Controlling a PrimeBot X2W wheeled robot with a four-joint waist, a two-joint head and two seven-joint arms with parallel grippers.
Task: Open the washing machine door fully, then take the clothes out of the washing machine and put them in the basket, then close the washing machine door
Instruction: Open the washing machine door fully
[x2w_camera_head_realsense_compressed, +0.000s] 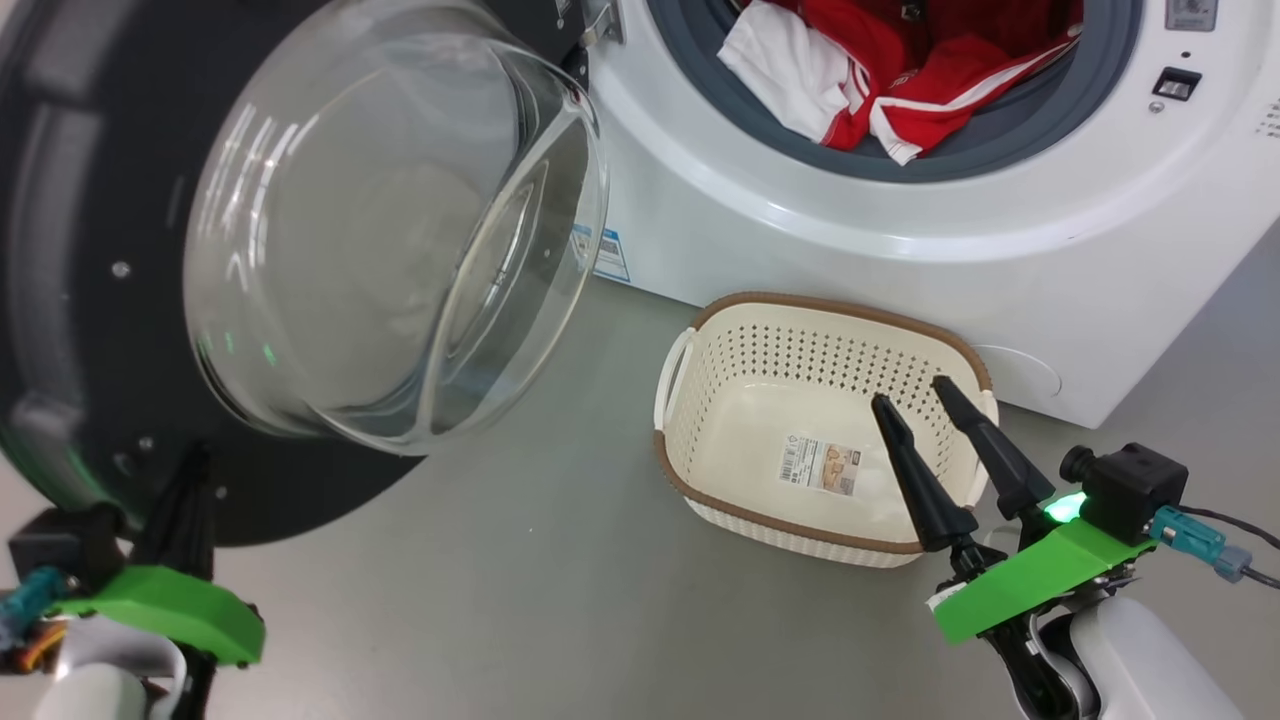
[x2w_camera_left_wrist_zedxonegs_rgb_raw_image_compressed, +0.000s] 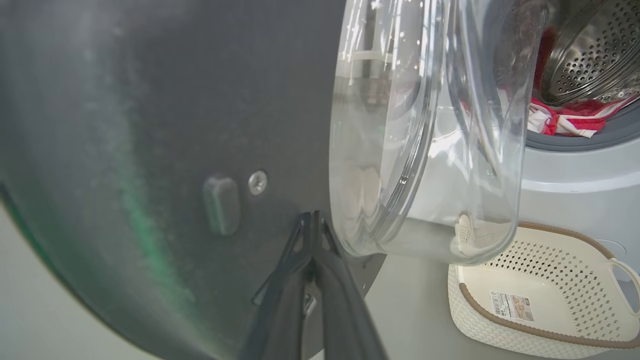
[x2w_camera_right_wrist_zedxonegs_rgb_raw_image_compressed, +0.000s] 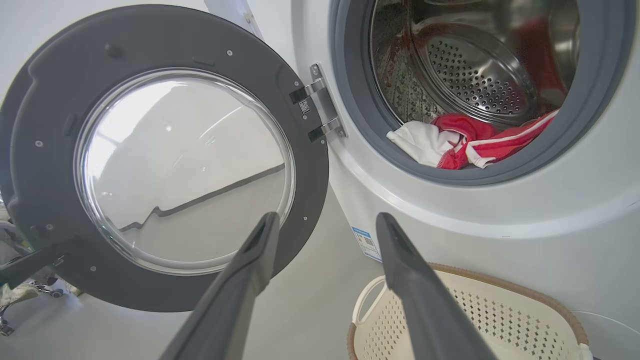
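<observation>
While clothes (x2w_camera_head_realsense_compressed: 900, 90) lie in the washing machine (x2w_camera_head_realsense_compressed: 800, 230), left tool (x2w_camera_left_wrist_zedxonegs_rgb_raw_image_compressed: 313, 221) is clenched, right tool (x2w_camera_head_realsense_compressed: 910, 392) released.

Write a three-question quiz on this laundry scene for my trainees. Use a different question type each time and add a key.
1. True or false: the basket already holds laundry.
2. Multiple choice: where are the clothes? A) inside the washing machine; B) in the basket; C) held in the right gripper.
3. Short answer: which is open, the left gripper or the right gripper?

Key: 1 false, as it holds nothing but a paper label. 2 A. 3 the right gripper. The left gripper is shut, with its tips at the lower edge of the washing machine door, which is swung open.
</observation>
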